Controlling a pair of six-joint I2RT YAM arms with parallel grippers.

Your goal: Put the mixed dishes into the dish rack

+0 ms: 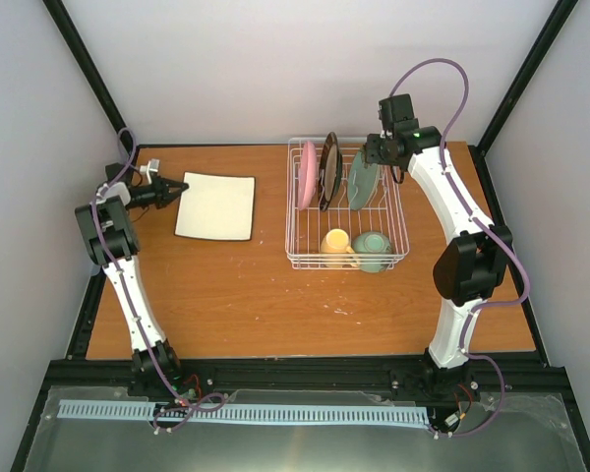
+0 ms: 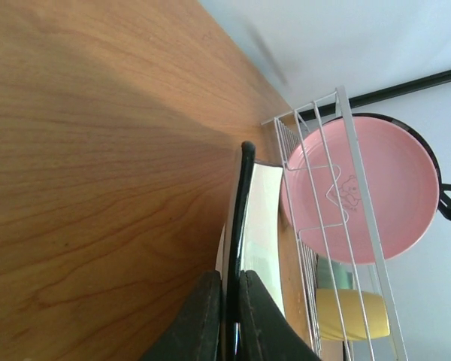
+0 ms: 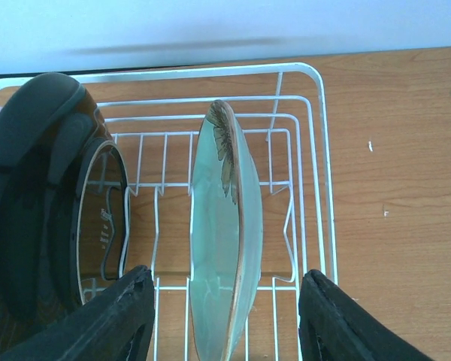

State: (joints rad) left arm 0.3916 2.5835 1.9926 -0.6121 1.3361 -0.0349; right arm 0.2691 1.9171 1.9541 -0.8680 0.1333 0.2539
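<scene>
Dish rack (image 1: 305, 237): three plates (image 1: 307, 174), one mug (image 1: 335, 242), one bowl (image 1: 374, 248). Left tool (image 1: 175, 193) seemingly pinching square plate (image 1: 216, 206); right tool (image 3: 225, 277) half open, empty.

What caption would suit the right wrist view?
Open right gripper straddles the mint-green plate standing upright in the dish rack.

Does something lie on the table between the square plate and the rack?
Nothing visible does. Only bare table lies between the square plate and the rack. The left hand grips the plate's left edge. Inside the rack, the pink plate stands nearest that side.
</scene>
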